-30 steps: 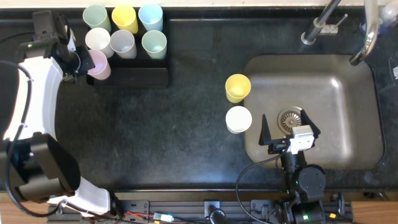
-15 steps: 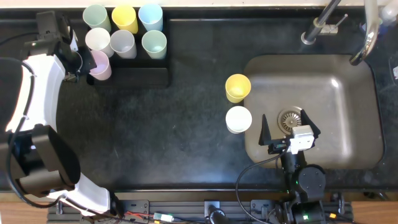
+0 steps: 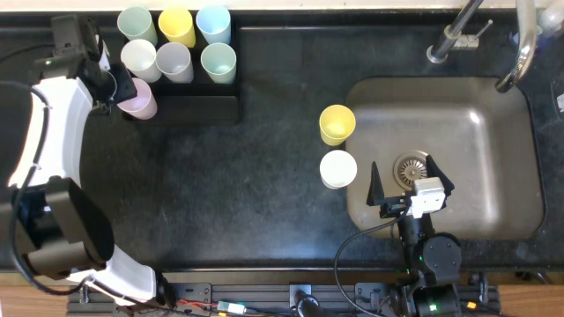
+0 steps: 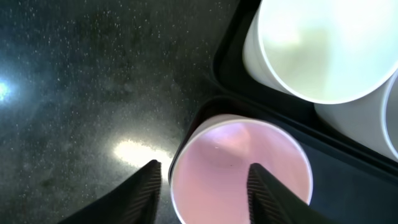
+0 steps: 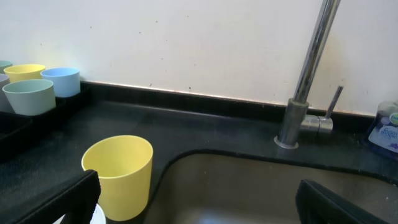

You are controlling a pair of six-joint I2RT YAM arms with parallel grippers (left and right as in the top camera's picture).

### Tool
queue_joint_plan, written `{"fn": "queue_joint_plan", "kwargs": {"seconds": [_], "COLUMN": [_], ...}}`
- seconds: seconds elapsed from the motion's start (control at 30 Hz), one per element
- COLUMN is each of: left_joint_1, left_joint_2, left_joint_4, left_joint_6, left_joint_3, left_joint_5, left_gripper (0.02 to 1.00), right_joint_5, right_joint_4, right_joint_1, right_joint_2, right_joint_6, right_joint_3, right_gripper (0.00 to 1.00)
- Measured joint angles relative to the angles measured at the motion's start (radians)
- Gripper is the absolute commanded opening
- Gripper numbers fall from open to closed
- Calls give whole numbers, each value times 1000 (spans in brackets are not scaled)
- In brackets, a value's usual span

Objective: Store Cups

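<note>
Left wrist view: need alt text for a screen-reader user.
A pink cup sits open side up at the corner of a black tray. The left pincer straddles its rim, one finger outside and one over the opening. A white cup stands in the tray beside it, with dark speckled countertop outside.

Bright glare on dark countertop [image 4: 134,152]

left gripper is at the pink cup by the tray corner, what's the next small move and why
Probably lift the left gripper straight up, clear of the rim. Its fingers stand apart, one inside and one outside the pink cup, which looks set in the corner of the black tray. The yellow cup and white cup by the sink wait.
</note>
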Motion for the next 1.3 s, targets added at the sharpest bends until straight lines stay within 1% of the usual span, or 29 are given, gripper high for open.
{"fn": "queue_joint_plan", "kwargs": {"seconds": [0.17,0.23,0.27,0.33,0.37,0.4,0.43,0.63,0.77,0.87,0.97,1.13,1.17,1.23,1.3], "left_joint_1": [-13,-41,-65,-133,-182,-281,-330,-628,-785,-867,-910,-917,-917,-923,-926], "left_joint_2": [-148,-246,-291,-341,-352,-341,-324,-124,3,60,94,153,168,206,234], "left_joint_4": [-29,-26,-34,-58,-59,-52,-58,-112,-114,-113,-119,-104,-98,-73,-32], "left_joint_6": [-32,-44,-53,-80,-99,-132,-153,-316,-393,-433,-459,-472,-473,-473,-474], "left_joint_3": [-7,-5,3,37,60,100,109,175,212,228,232,239,240,240,240], "left_joint_5": [1,2,4,7,11,18,19,27,24,19,19,19,18,19,16], "left_gripper": [689,790,803,833,871,884,888,886,886,879,816,809,748,665,614], "right_joint_5": [0,0,0,0,0,0,0,0,0,0,0,0,0,0,0], "right_joint_4": [0,0,1,0,1,1,0,0,0,1,0,0,0,0,0], "right_joint_1": [0,0,0,0,0,0,0,0,0,0,0,0,0,0,0], "right_joint_2": [0,0,0,0,0,0,0,0,0,0,0,0,0,0,0], "right_joint_6": [1,0,0,0,0,0,0,0,0,0,1,0,0,1,0], "right_joint_3": [0,0,0,0,0,0,0,0,0,0,0,0,0,0,0], "right_gripper": [998,998,998,998,998,996,998,998,998,996,998,998,996,998,998]}}
